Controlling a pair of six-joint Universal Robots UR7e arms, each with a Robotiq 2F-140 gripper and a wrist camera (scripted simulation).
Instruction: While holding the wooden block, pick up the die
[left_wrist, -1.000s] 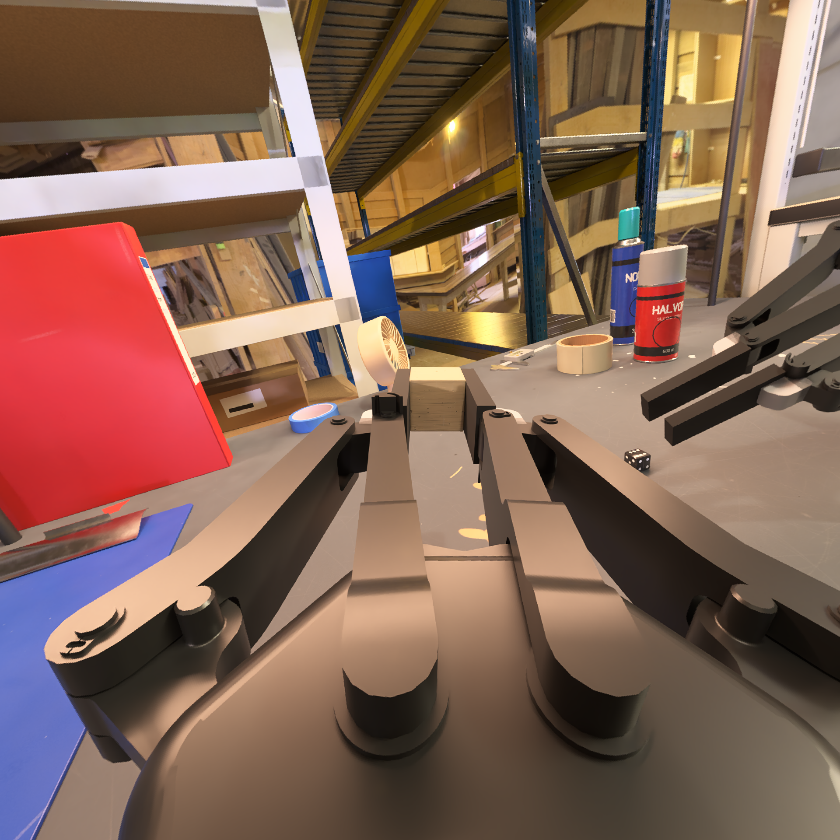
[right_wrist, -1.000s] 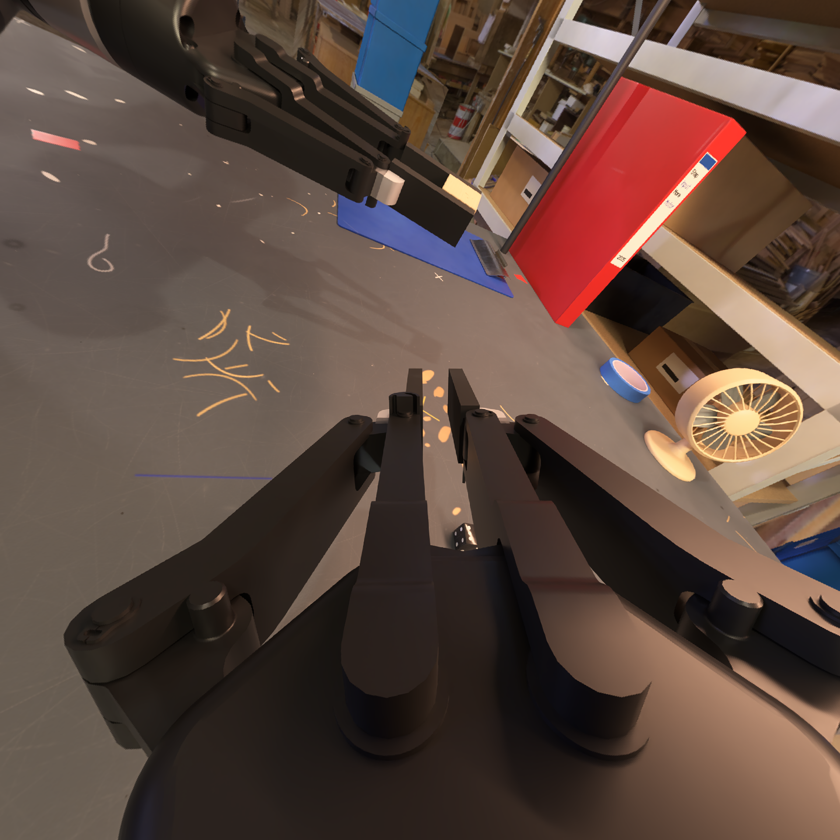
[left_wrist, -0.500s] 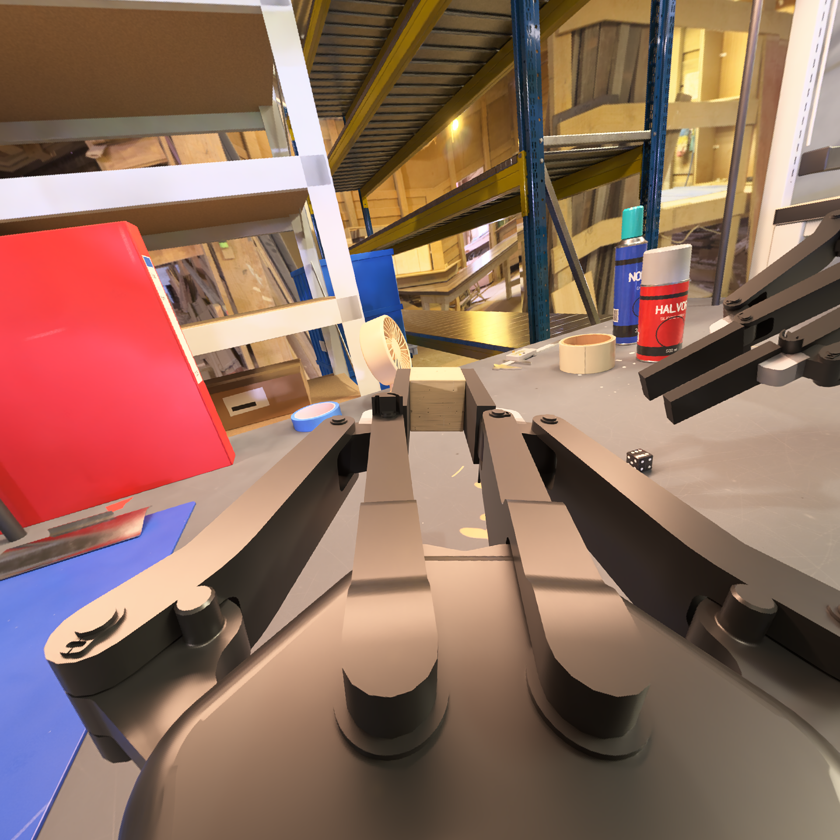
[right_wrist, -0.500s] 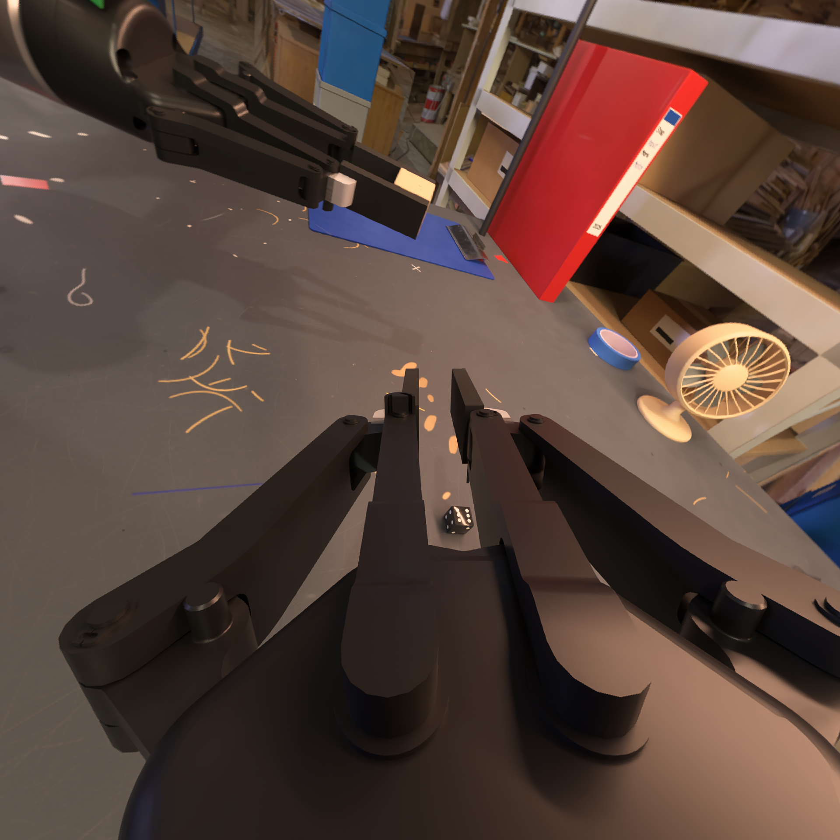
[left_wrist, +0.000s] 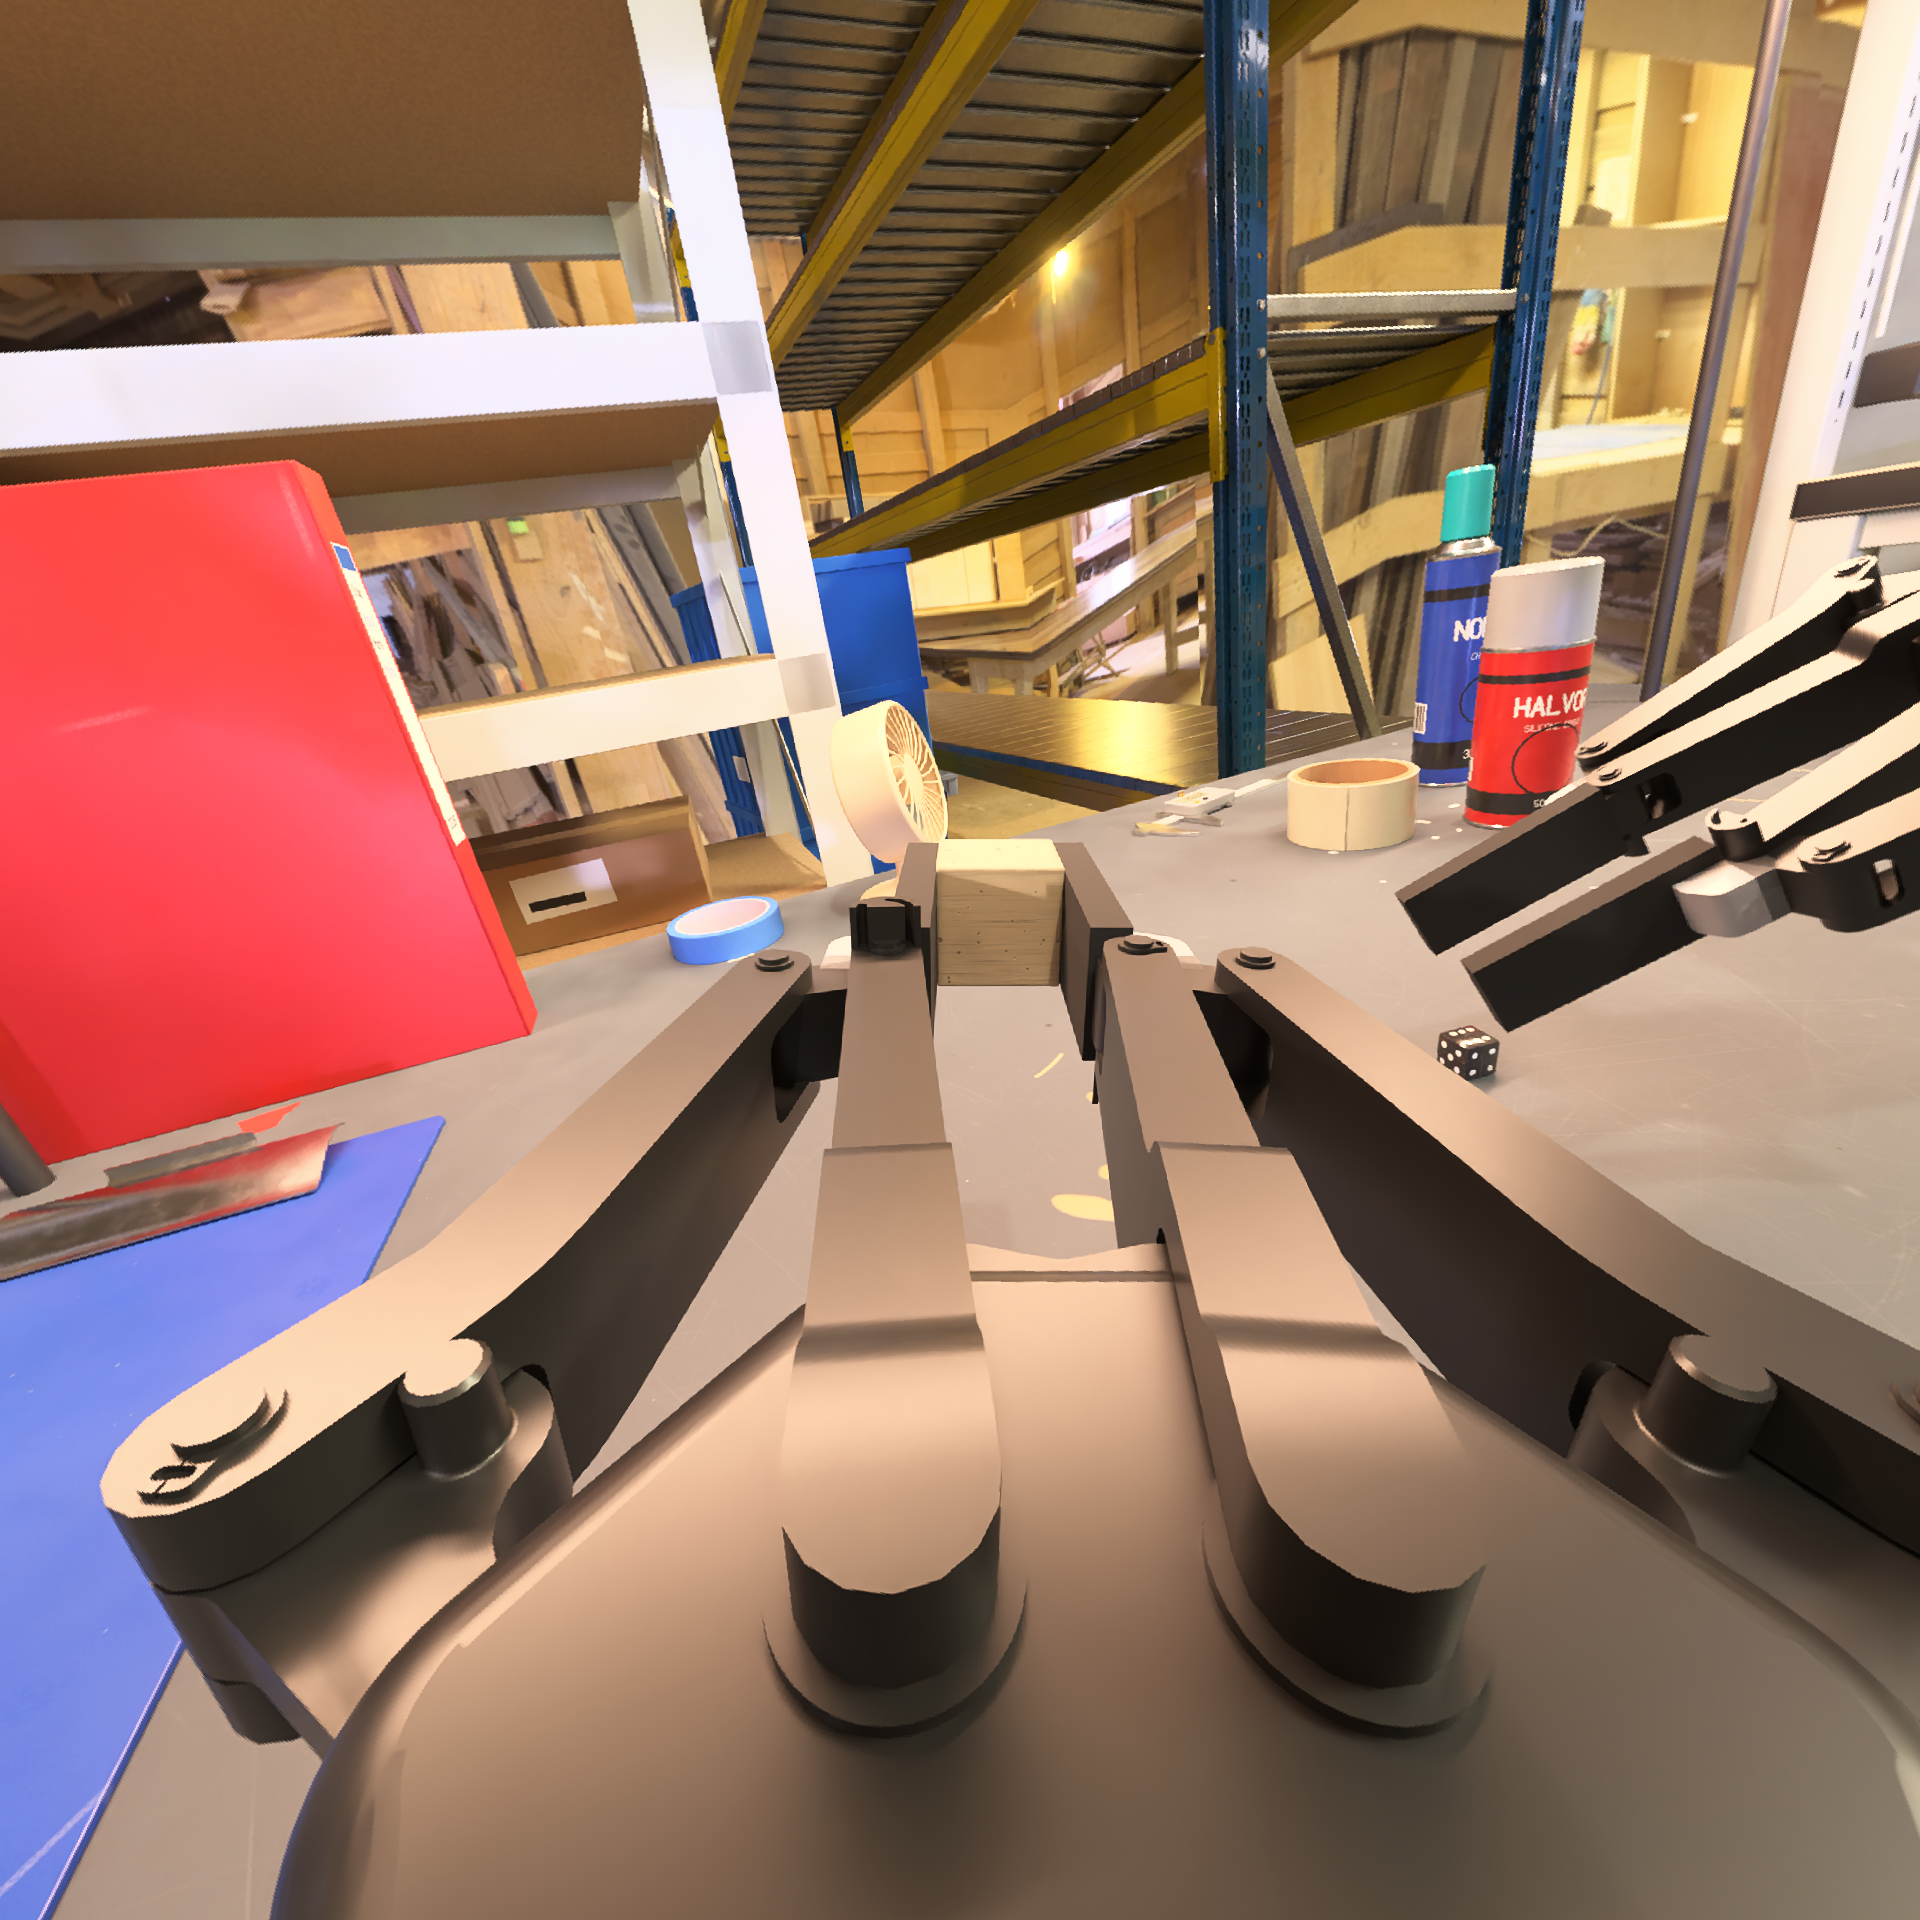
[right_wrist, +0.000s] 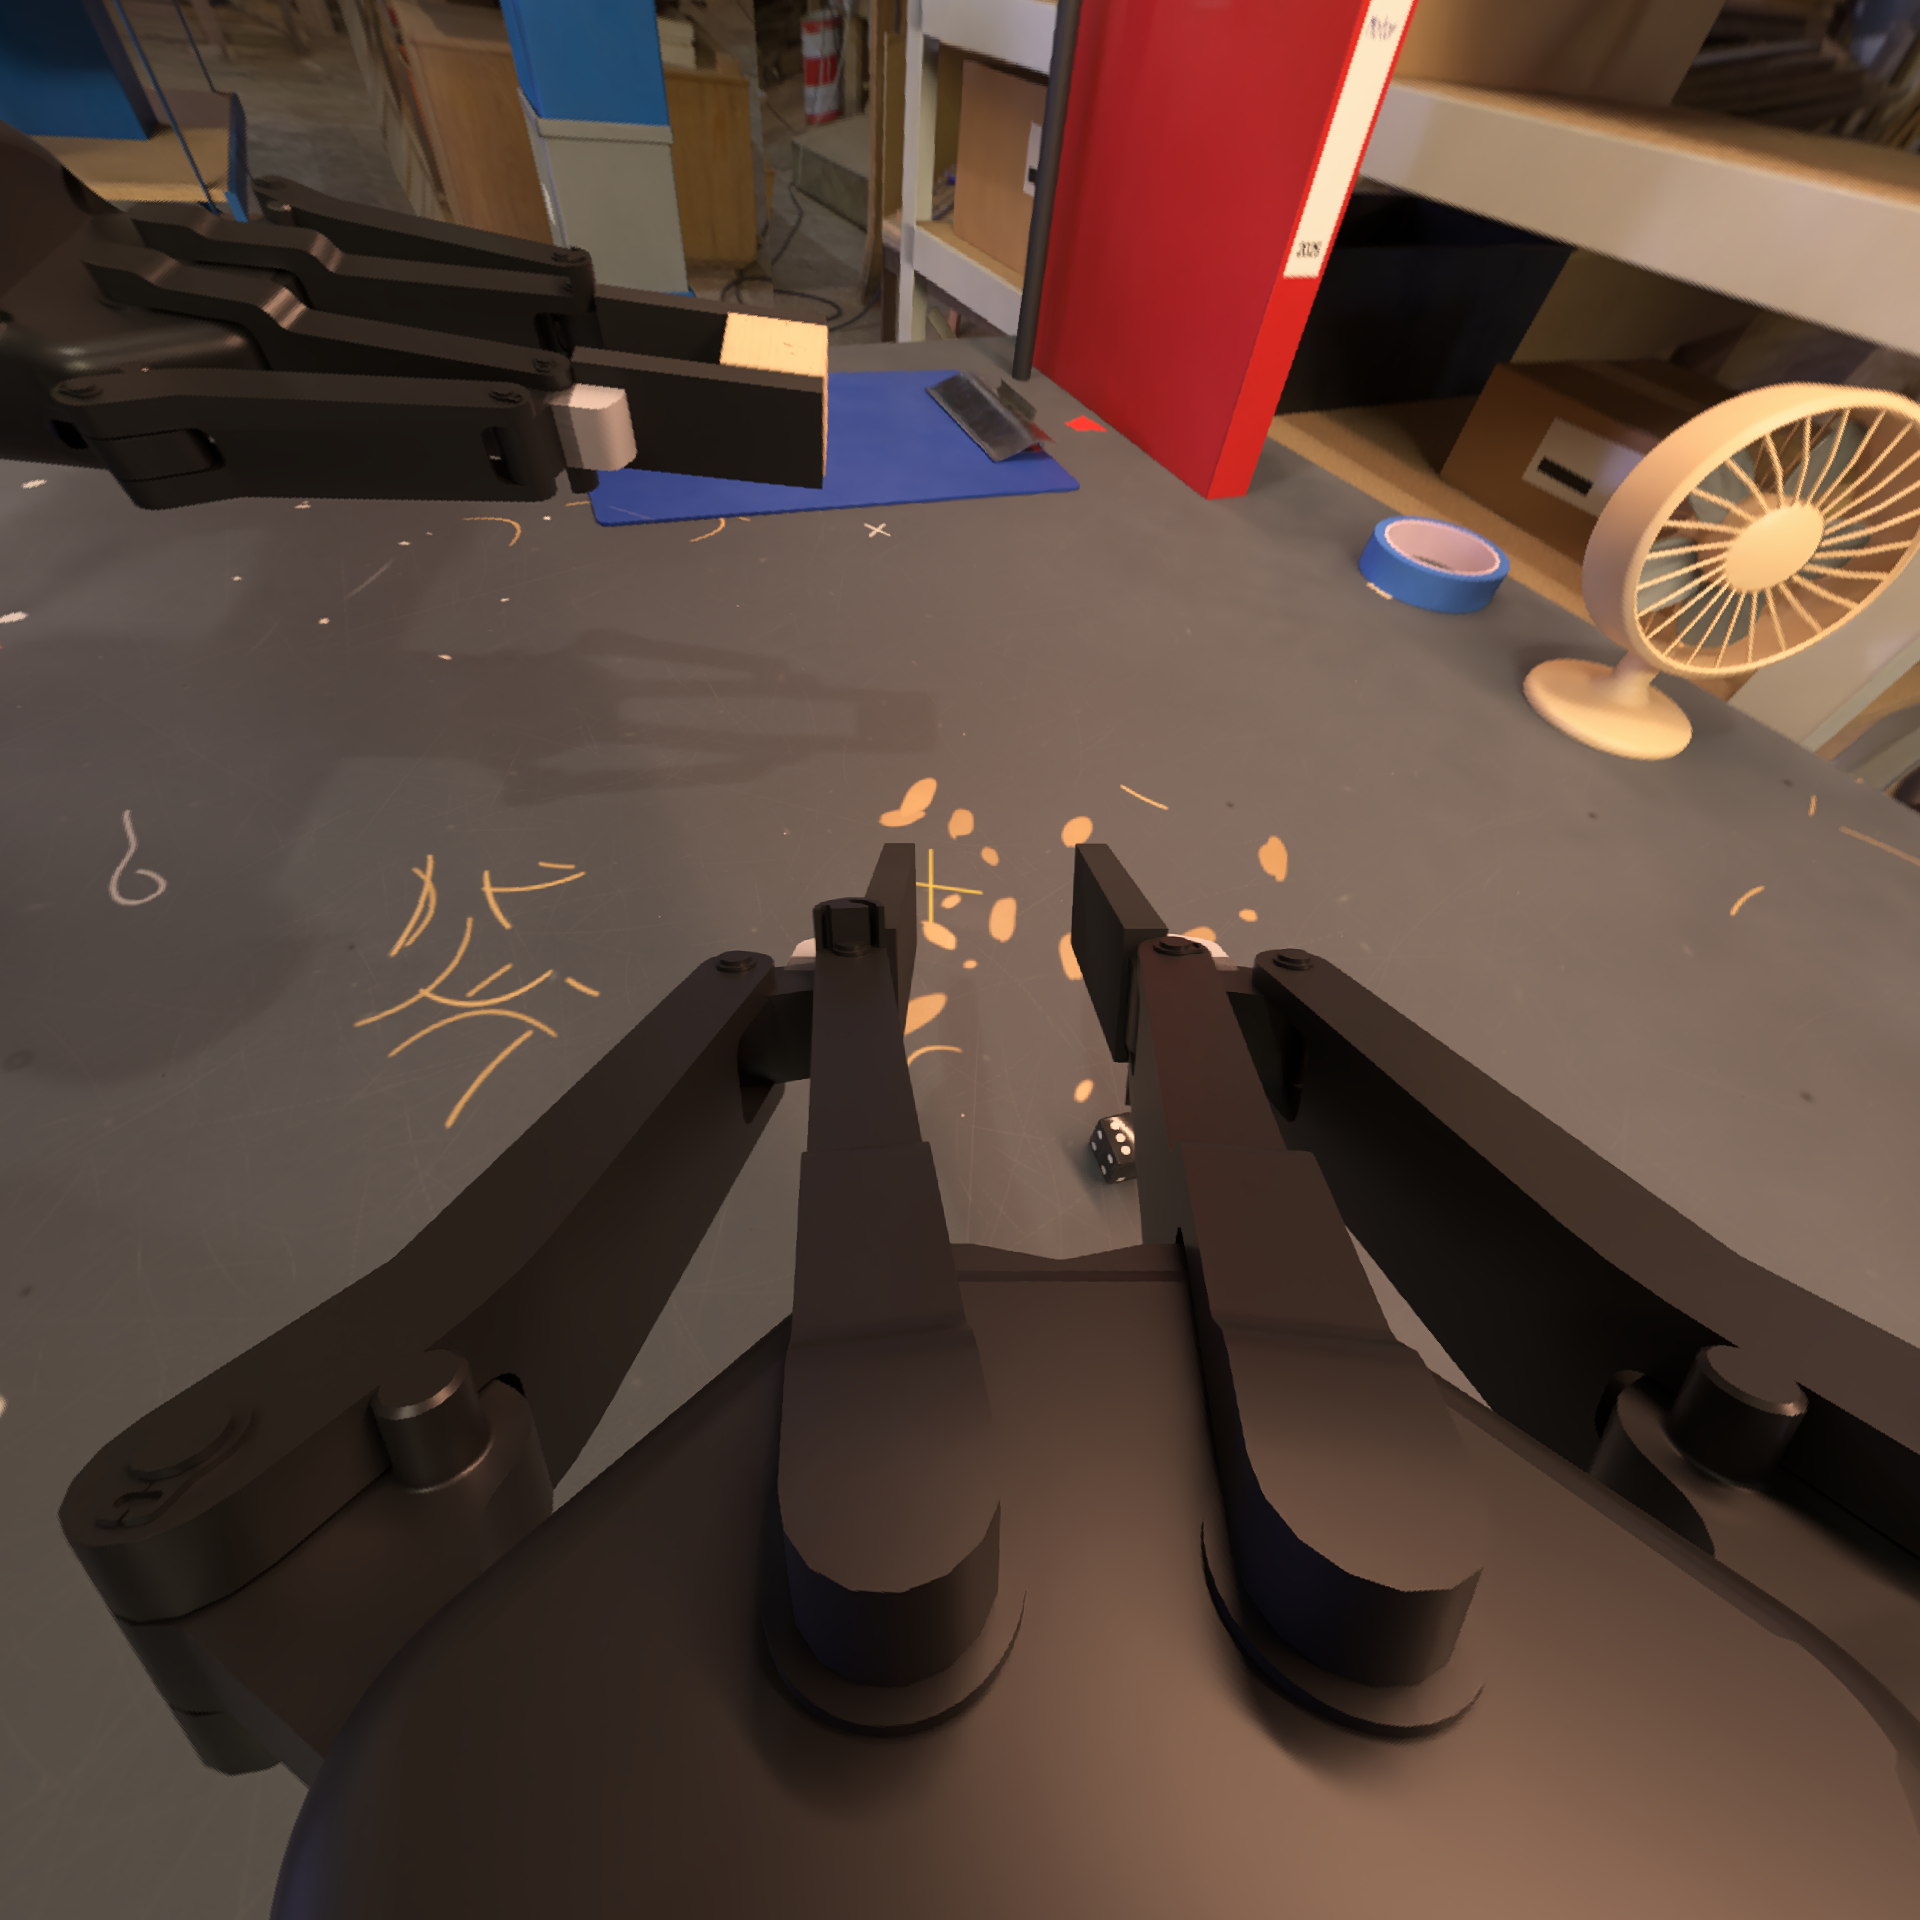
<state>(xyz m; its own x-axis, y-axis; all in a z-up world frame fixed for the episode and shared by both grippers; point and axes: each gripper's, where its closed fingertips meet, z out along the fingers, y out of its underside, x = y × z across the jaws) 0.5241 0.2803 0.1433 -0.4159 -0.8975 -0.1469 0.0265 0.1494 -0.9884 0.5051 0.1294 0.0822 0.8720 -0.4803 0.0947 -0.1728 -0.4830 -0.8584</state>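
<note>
While the left gripper (left_wrist: 997, 914) clamps the wooden block (left_wrist: 1000, 912), the right gripper (right_wrist: 995, 904) hovers, jaws parted.
To take the die (right_wrist: 1112, 1148) cleanly, it should centre over it, then descend to the worktop (right_wrist: 312, 1143).

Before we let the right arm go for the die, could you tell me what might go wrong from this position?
1. The die lies close against the right gripper's right-hand finger, behind the tips and off-centre; descending may knock it away.
2. The die is small beside the open jaws, so it could slip out on closing.
3. The left gripper grips the wooden block only at its fingertips, above the table; a jolt could drop it.
</note>
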